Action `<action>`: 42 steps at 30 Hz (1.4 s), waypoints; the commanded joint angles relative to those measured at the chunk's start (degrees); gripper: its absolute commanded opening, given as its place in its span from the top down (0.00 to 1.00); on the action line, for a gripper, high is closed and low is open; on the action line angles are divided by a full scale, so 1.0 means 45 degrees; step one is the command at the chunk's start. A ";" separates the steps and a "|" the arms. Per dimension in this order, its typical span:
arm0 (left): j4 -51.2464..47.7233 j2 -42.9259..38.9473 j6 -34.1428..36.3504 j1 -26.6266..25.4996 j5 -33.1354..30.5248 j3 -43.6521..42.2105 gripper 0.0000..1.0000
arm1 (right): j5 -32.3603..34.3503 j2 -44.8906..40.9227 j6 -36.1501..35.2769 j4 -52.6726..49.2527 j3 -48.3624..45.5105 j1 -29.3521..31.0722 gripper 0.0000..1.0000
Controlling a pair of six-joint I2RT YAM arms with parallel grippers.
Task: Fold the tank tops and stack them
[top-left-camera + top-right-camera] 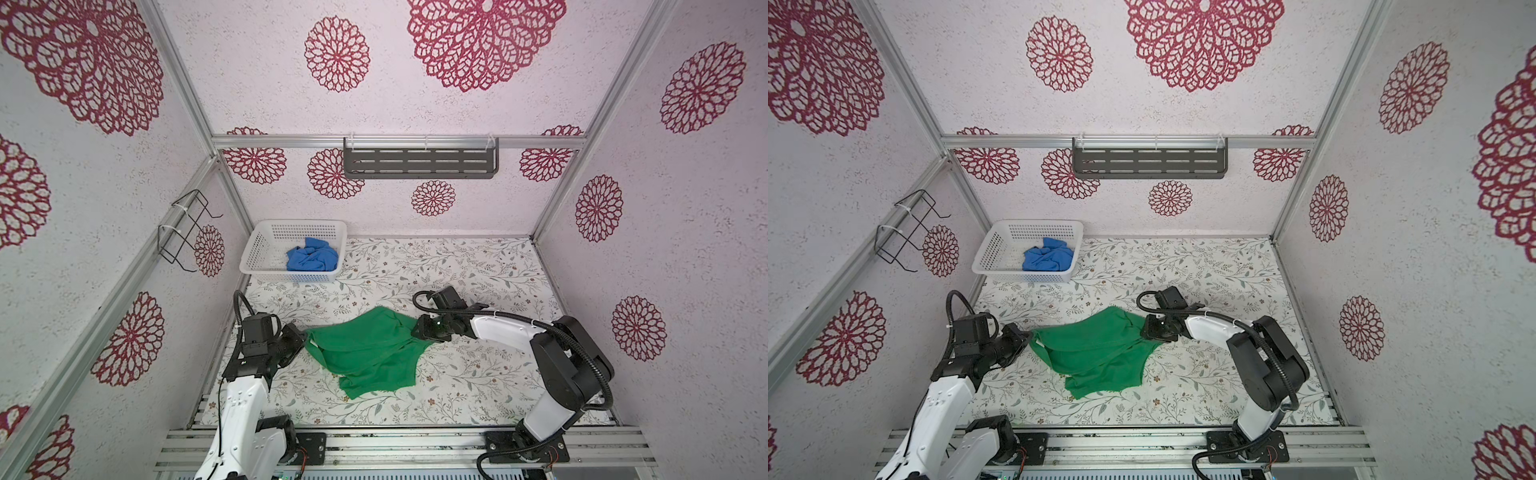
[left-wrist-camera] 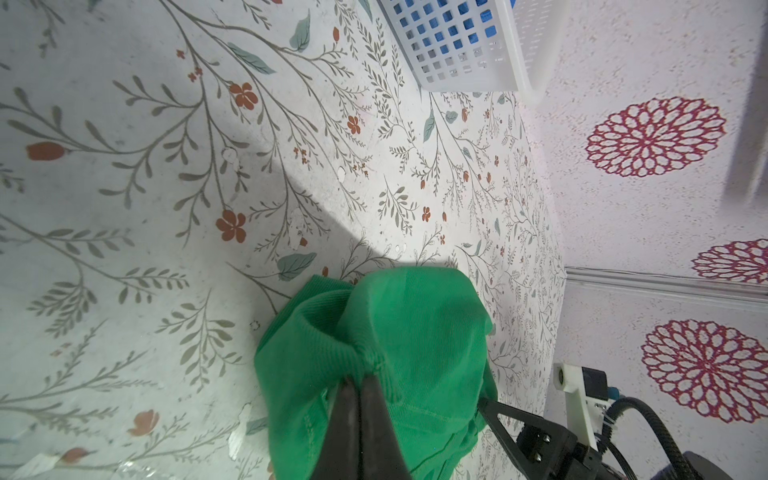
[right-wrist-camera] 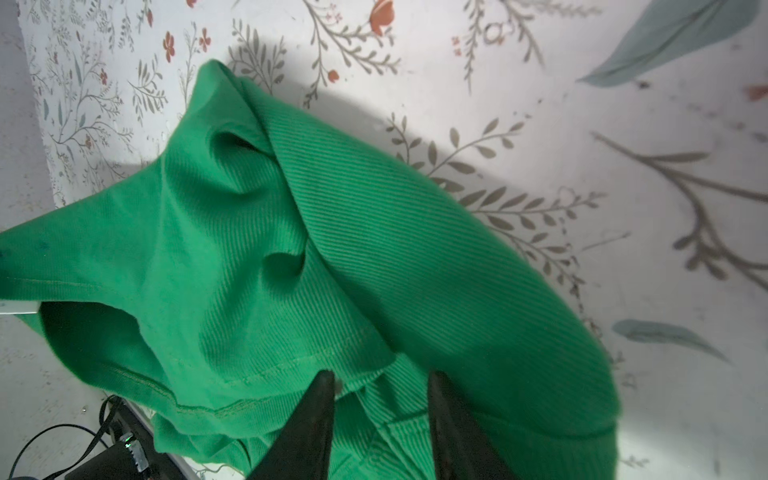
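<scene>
The left end effector [image 2: 360, 380] is clamped shut on a bunched edge of the green tank top [image 1: 370, 349], which lies rumpled in the middle of the counter [image 1: 478, 266]. At the top's opposite side, the right end effector [image 3: 382, 376] has its jaws partly apart astride a ribbed fold, not closed on it. The blue tank top [image 1: 312, 258] sits crumpled in the white basket [image 1: 266, 249] at the counter's far left corner.

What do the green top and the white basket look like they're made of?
Green tank top: soft ribbed knit cloth, matte; fine parallel ribs and stitched hems show, and it drapes in folds. White basket: probably moulded plastic, smooth, its walls pierced by a regular grid of holes.
</scene>
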 commanded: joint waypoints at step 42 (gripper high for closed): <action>0.1216 0.2016 -0.0334 -0.1494 0.0107 0.4490 1.00 | 0.3894 -0.2968 -0.4798 -0.6849 0.6219 -0.1703 1.00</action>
